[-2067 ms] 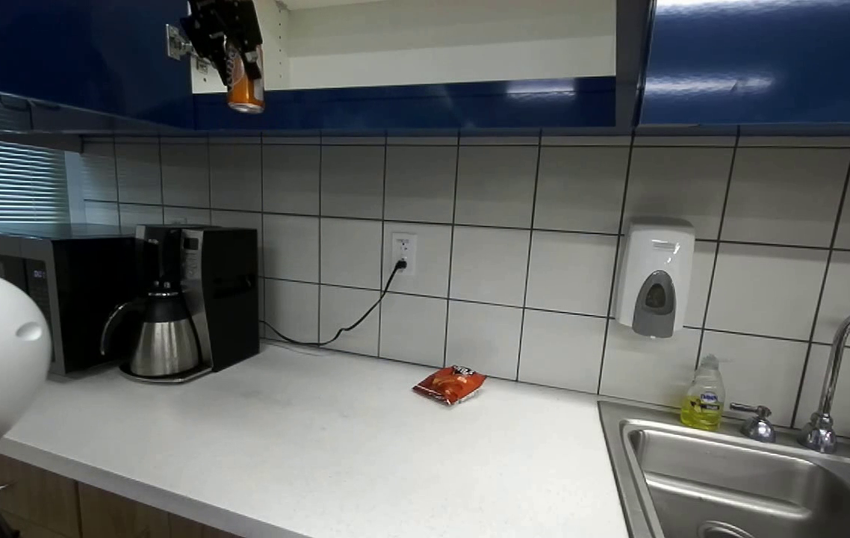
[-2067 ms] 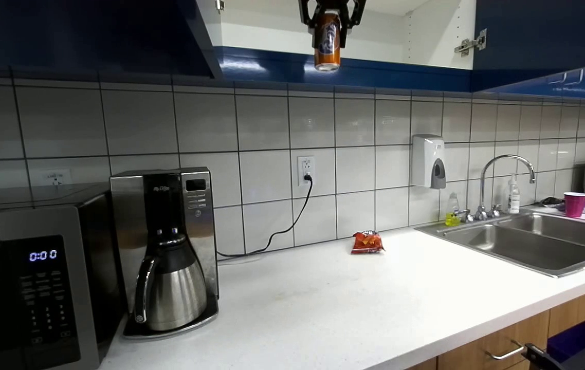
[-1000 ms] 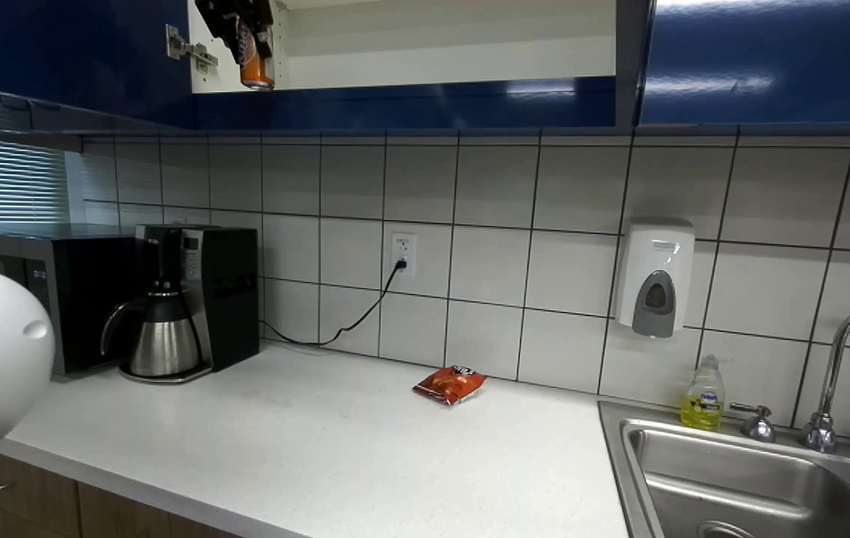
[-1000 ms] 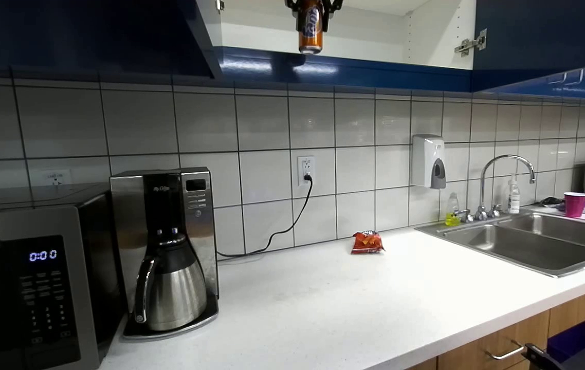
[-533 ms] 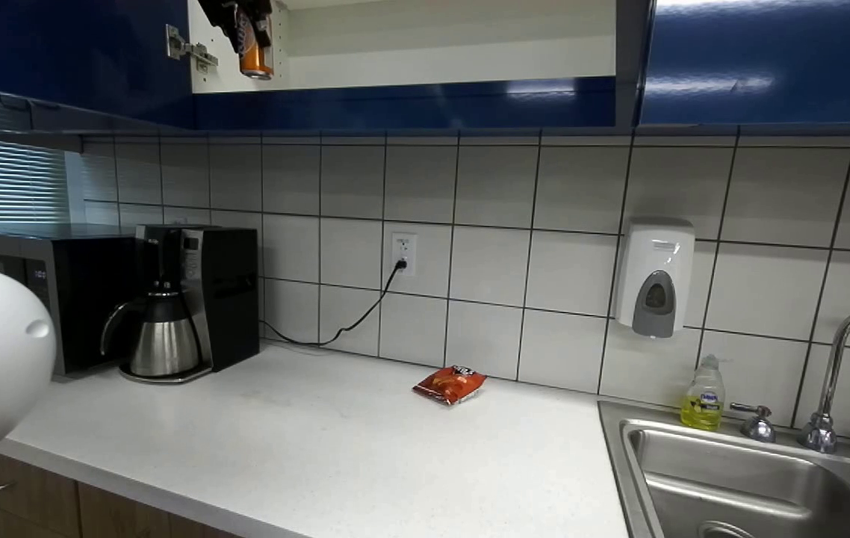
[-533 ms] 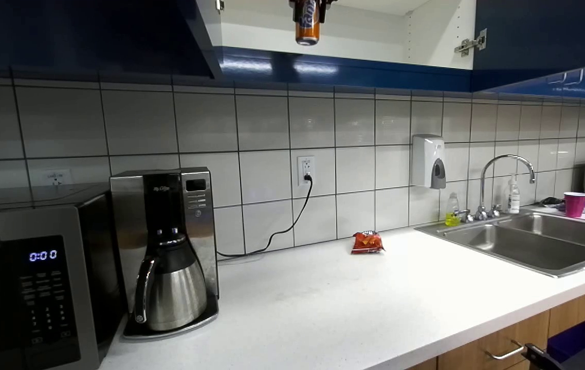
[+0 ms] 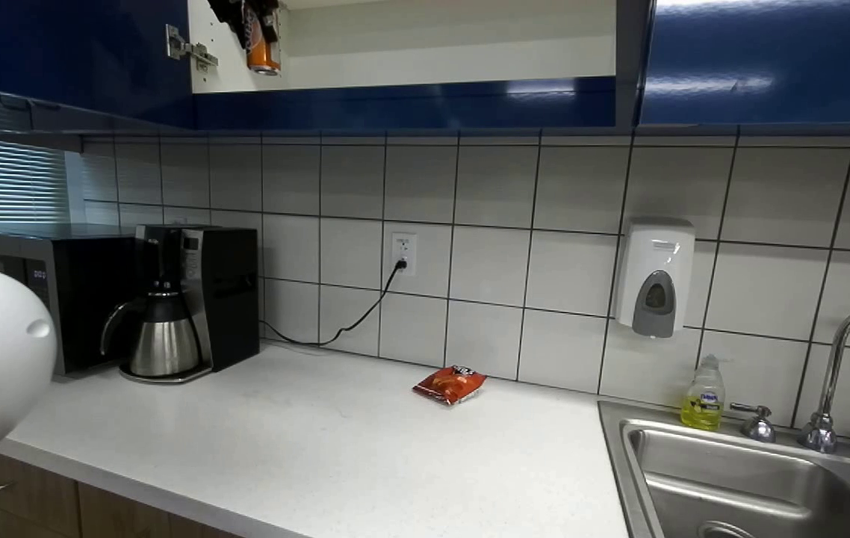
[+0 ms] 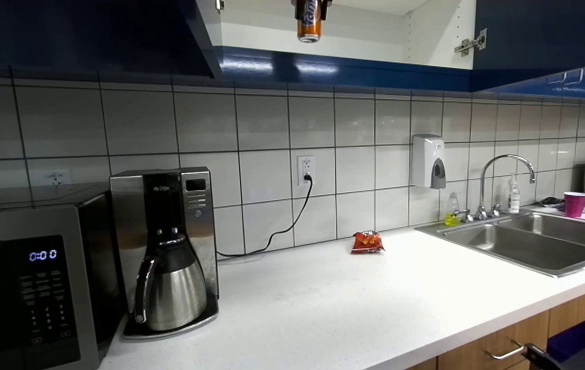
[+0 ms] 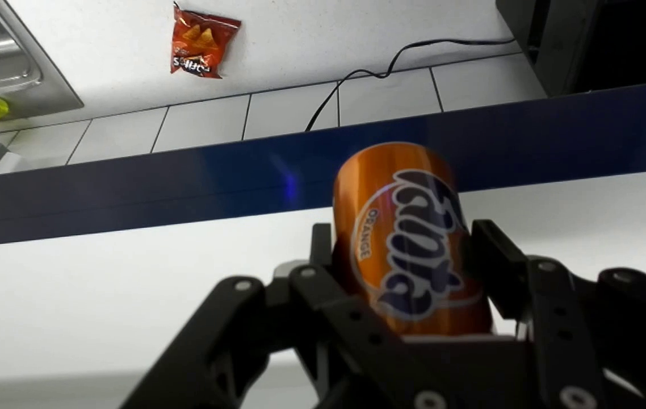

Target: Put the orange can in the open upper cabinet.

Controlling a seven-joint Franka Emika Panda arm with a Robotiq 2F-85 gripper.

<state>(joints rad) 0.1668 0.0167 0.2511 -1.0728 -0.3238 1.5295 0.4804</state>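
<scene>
The gripper (image 9: pixel 405 255) is clamped on the can (image 8: pixel 309 23), a black pad (image 9: pixel 496 264) bearing on each side; the Fanta lettering (image 9: pixel 419 238) is legible in the wrist view. The can hangs near upright at twelve o'clock in an exterior view, its top cut by the frame edge, against the pale interior of the cabinet (image 7: pixel 455 45), itself at twelve o'clock in an exterior view. In both exterior views the can's lower end shows above the blue rim (image 7: pixel 410 108) and apart from it; whether it is past that rim cannot be determined. A door (image 7: pixel 66 60) stands swung out at ten o'clock in an exterior view, hinge (image 7: pixel 190 51) exposed. In that view the packet (image 7: pixel 449 385) lies on the counter (image 7: pixel 320 448) at six o'clock, the dispenser (image 7: pixel 656 276) is fixed to the wall (image 7: pixel 500 194) at three, and the sink (image 7: pixel 618 456), a bottle (image 7: pixel 703 403) at its back edge, is at four. At eight o'clock in an exterior view stand the coffee maker (image 8: pixel 166 210) and, farther out, the microwave (image 8: pixel 40 288), display (image 8: pixel 43 255) reading 0:00
</scene>
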